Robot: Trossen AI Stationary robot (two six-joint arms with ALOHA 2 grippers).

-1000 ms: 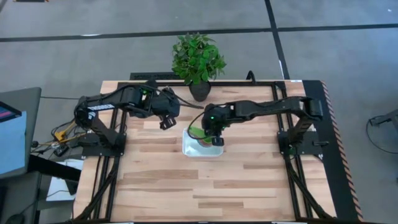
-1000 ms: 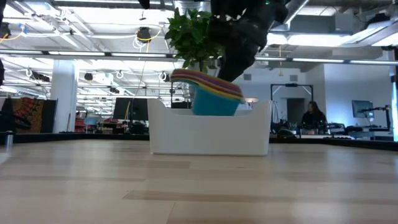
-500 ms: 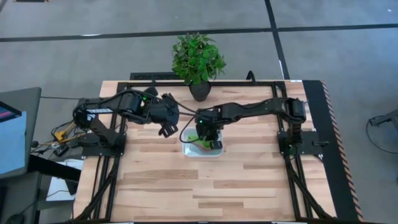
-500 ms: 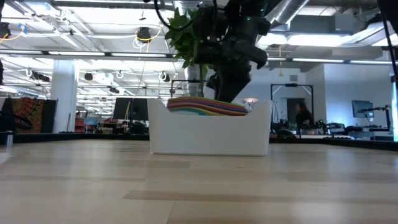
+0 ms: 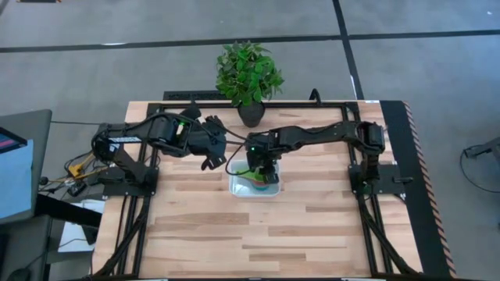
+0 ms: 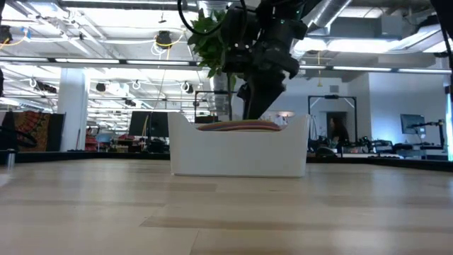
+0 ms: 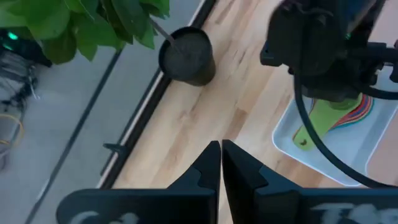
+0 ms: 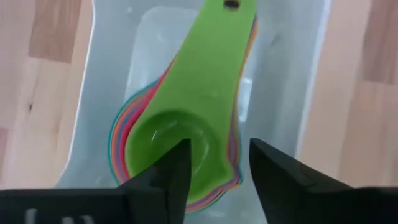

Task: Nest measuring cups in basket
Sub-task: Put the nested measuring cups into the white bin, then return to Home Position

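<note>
The measuring cups lie nested in one stack inside the white basket, green cup on top with its handle toward the left end. In the low view only the stack's top shows over the basket wall. My right gripper stands open above the stack, pointing steeply down. One finger is over the green bowl and the other is beside the stack's rim. My left gripper is shut on nothing, raised over the table left of the basket.
A potted plant in a dark pot stands at the table's far edge, just behind the basket and between both arms. Bare wooden tabletop stretches from the basket to the near edge. A person stands in the room beyond the table.
My right gripper has come down over the basket. The cup stack, a second ago tilted and raised above the basket's rim, has sunk into the basket and now lies level with only its top showing.
</note>
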